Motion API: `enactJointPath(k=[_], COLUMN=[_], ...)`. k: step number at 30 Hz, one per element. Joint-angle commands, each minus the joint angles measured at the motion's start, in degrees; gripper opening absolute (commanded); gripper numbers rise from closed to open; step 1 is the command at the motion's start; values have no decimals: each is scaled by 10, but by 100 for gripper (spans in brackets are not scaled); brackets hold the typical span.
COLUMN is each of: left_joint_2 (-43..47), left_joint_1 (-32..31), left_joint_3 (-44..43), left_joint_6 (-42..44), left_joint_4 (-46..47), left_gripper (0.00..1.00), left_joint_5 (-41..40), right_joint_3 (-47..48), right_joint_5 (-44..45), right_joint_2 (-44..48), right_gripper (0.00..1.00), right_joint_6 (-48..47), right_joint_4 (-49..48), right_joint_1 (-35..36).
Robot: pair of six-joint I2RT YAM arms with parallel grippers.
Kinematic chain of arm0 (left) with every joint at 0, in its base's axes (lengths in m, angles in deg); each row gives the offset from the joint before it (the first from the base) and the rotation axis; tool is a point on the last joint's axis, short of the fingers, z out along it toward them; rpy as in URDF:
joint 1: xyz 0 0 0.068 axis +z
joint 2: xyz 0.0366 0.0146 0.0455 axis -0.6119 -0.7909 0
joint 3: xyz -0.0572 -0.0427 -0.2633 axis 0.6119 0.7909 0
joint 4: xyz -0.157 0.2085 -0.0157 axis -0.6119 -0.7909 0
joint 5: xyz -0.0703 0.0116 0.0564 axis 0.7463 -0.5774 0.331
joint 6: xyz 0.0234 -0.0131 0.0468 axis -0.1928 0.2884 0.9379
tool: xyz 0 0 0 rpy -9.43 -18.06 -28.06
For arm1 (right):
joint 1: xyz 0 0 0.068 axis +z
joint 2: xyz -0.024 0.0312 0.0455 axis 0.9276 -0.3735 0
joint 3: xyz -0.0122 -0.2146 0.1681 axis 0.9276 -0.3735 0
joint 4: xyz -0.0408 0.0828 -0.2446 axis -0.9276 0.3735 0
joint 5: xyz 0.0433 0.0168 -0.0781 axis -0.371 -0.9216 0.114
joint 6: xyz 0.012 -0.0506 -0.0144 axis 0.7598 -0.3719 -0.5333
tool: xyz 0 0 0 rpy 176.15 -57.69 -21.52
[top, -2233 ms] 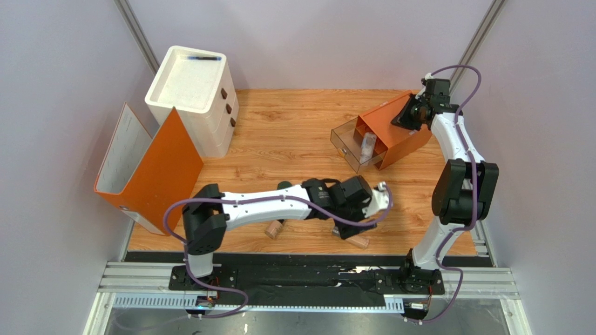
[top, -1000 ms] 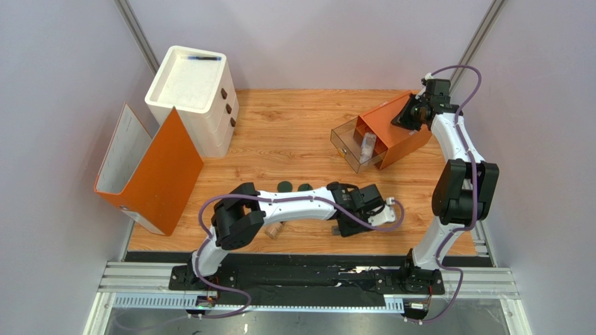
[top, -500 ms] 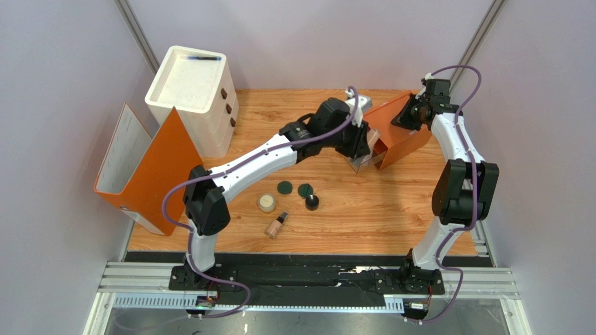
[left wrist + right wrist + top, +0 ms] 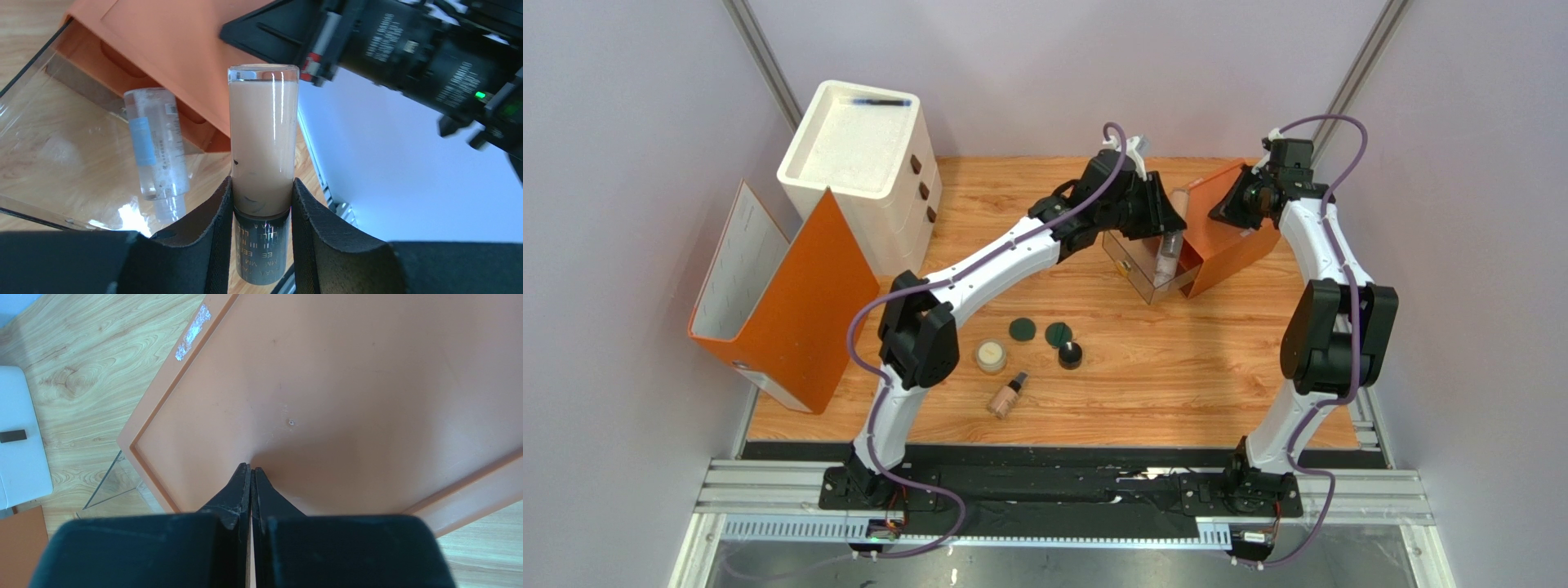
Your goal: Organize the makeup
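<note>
My left gripper (image 4: 262, 184) is shut on a beige dark-capped tube (image 4: 263, 135), gripping it where the body meets the cap. It holds the tube above the clear drawer (image 4: 37, 147) of the orange drawer box (image 4: 1216, 239). A clear tube (image 4: 153, 147) lies in that drawer. My right gripper (image 4: 251, 470) is shut, its tips against the box's orange top. On the table lie two dark-green discs (image 4: 1021, 328) (image 4: 1057, 332), a black jar (image 4: 1070, 357), a cream jar (image 4: 989, 357) and a second beige tube (image 4: 1006, 396).
A white drawer unit (image 4: 857, 172) stands at the back left. An orange and white folder (image 4: 787, 300) stands open at the left edge. The left arm stretches diagonally across the table's middle.
My left gripper took a beige tube from the table's front and carried it back to the drawer box, where it now holds it above the clear drawer. The right arm has not moved.
</note>
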Motion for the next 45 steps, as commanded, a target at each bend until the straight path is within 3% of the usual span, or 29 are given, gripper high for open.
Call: enactJointPath(k=[1,4,9,13,19,27,33,38,42,45], left_joint_2=[-6,-3,-9,-16,-27,-38,20,162,302,354], left_joint_1=[1,2,5,12,18,26,30,29,29,28], left_joint_3=[-31,-24,-33,-29,-34,-66,-32,122,316,395], left_joint_6=[-54,-44,-7,-1,9,41,97,244,292,290], left_joint_4=[12,-1,-32,-44,-39,-45,-60,-97,-152,-203], left_gripper=[0,2,16,32,47,53,53,52,54,54], left_joint_5=[-40,-81,-106,-92,-85,-72,-71,-77,-104,-102], right_joint_3=[-57,-60,-60,-60,-60,-61,-58,-56,-56,-56], right_joint_5=[33,33,28,27,27,28,28,29,31,30], right_joint_2=[-69,-68,-71,-70,-66,-63,-64,-63,-67,-73], right_gripper=[0,0,0,0,0,0,0,0,0,0], right_joint_6=[-36,-36,-35,-35,-36,-36,-36,-36,-36,-36], right_joint_4=[184,184,184,184,184,185,187,188,188,187], right_joint_1=[6,6,6,6,6,6,6,6,6,6])
